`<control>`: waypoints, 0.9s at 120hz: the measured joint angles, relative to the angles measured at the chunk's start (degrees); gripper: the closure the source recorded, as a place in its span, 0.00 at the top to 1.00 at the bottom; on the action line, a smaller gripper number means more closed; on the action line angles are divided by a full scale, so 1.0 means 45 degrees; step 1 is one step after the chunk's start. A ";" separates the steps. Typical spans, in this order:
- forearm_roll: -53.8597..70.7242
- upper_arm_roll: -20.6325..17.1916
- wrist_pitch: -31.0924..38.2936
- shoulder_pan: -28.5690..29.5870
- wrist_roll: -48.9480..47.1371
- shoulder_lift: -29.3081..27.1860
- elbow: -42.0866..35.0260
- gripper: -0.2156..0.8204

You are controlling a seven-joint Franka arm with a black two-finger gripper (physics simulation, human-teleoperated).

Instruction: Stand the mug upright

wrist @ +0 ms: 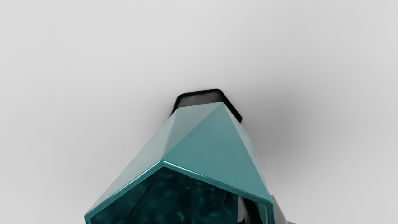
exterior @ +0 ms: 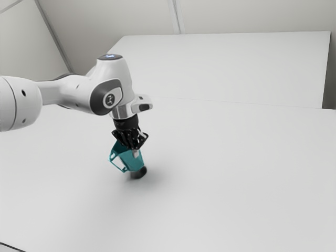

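Note:
The gripper [exterior: 135,153] points down at the teal faceted mug [exterior: 132,159] in the exterior view. The mug is tilted, its handle toward the exterior view's left and its black base low, at the lower right; whether the base touches the table is unclear. In the wrist view the gripper [wrist: 265,212] has one finger inside the mouth of the mug [wrist: 211,152] and the other against the outer wall, shut on that wall near the rim. Beyond the teal body the black base [wrist: 202,99] shows.
The white table [exterior: 236,173] extends around the mug, with a soft shadow beside the base. A white panel [exterior: 220,68] stands behind the table, and plain walls rise beyond it.

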 joint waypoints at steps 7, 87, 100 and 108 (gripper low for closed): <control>0.0002 0.0005 0.0040 -0.0024 0.0004 0.0129 0.0003 0.03; -0.0094 0.0015 0.0170 -0.0074 0.0077 0.0469 -0.0014 0.18; -0.0112 0.0015 0.0173 -0.0074 0.0115 0.0468 -0.0014 0.25; -0.0116 0.0016 0.0192 -0.0073 0.0142 0.0468 -0.0014 0.29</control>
